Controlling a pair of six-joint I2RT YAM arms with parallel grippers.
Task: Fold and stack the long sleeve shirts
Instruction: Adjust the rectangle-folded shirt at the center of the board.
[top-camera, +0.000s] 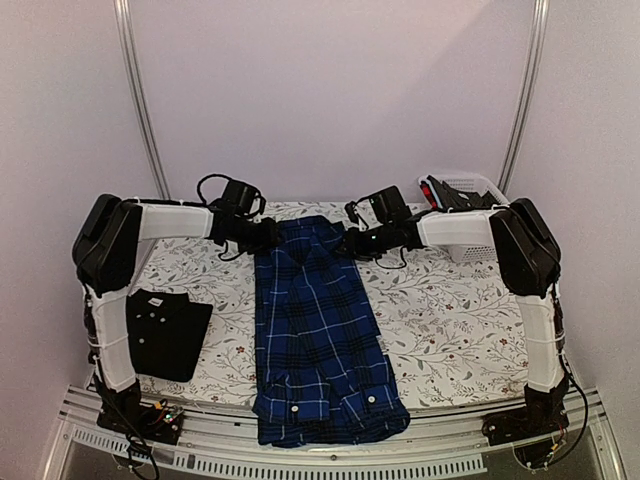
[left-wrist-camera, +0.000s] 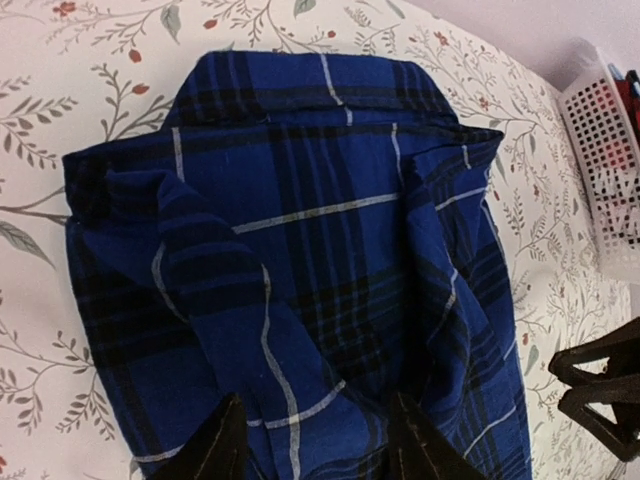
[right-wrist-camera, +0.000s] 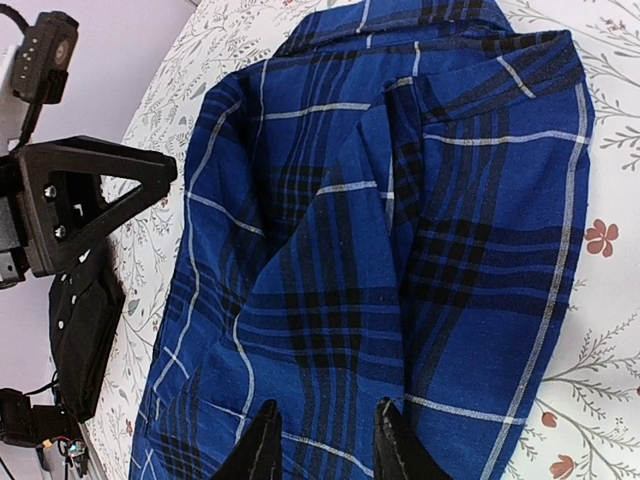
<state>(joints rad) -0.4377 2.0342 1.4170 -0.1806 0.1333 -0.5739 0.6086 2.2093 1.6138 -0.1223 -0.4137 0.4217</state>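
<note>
The blue plaid long sleeve shirt (top-camera: 320, 330) lies in a long narrow strip down the middle of the table, collar at the far end, its cuffs with white buttons at the near edge. The black long sleeve shirt (top-camera: 165, 332) lies folded at the near left. My left gripper (top-camera: 262, 237) is at the plaid shirt's far left corner and my right gripper (top-camera: 352, 243) at its far right corner. In the left wrist view the left gripper (left-wrist-camera: 320, 440) is open over the rumpled plaid cloth (left-wrist-camera: 300, 250). My right gripper (right-wrist-camera: 325, 440) is also open over rumpled plaid cloth (right-wrist-camera: 400, 220).
A white lattice basket (top-camera: 470, 215) stands at the back right, behind the right arm. The table carries a flowered cloth (top-camera: 440, 320). The plaid shirt's near end hangs over the table's front rail (top-camera: 330, 455).
</note>
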